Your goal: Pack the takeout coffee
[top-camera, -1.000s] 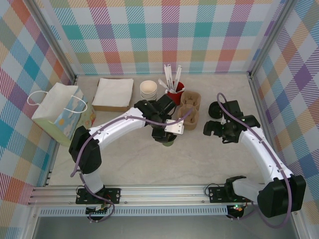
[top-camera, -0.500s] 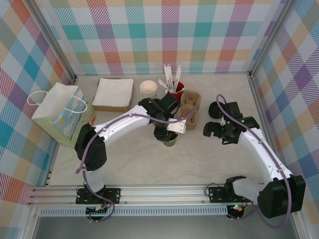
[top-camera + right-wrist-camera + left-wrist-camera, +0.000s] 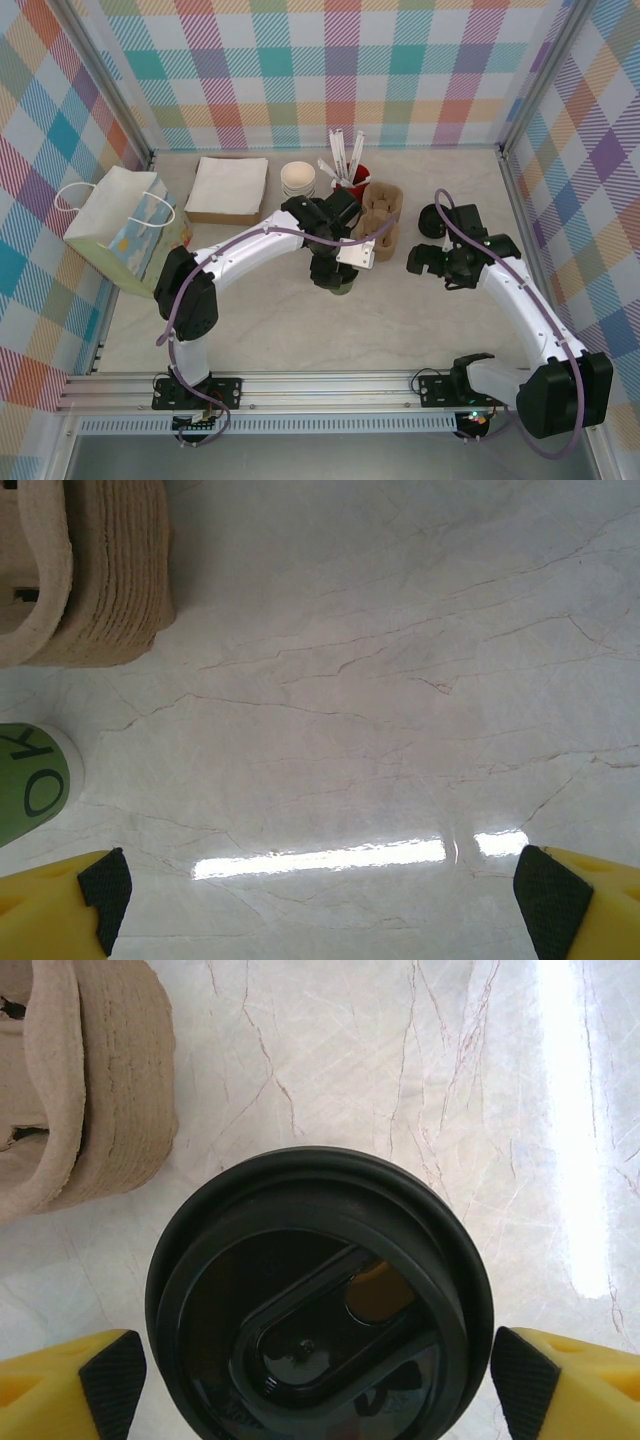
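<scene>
Ready for loading, the black-lidded green paper cup (image 3: 318, 1300) stands beside the brown pulp carrier (image 3: 90, 1090); left gripper (image 3: 320, 1375) jaws spread astride it, apparently clear; right gripper (image 3: 320, 900) jaws wide apart, idle.

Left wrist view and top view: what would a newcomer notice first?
The black lid of the coffee cup dominates the left wrist view, with the left gripper standing wide on either side of it. At upper left lies a stack of brown cup carriers. From above, a pastel paper bag sits at far left.
</scene>
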Robot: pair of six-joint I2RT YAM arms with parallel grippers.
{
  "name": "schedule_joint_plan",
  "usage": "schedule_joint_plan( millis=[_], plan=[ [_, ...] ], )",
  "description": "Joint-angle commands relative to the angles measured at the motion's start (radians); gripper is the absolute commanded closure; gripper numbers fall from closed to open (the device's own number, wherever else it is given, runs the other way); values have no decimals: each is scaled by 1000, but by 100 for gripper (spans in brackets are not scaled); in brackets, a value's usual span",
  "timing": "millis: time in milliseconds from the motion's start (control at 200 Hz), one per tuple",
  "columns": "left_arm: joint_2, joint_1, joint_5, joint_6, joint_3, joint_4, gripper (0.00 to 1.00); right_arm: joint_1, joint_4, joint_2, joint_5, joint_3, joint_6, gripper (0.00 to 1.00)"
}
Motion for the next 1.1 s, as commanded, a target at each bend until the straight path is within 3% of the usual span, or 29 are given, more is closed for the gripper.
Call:
schedule_joint_plan(
  millis=[0,370,585,865,1095],
  plan=[
    [-10,-15,34,-10,31,-7,7,-5,14,-10,-25,-11,-6,0],
    [-140,-6,73,-99,-29,52,2,-5,12,-19,-88,16,-22,0],
    [-270,20,54,-214,-133,196,2,-5,29,-3,-196,37,-30,0],
    [-456,82,-30,-580,-313,416,3,3,81,29,-351,55,-10,6],
    [-471,145,-159,-986,-293,289,6,74,107,111,-370,106,24,9]
  ],
)
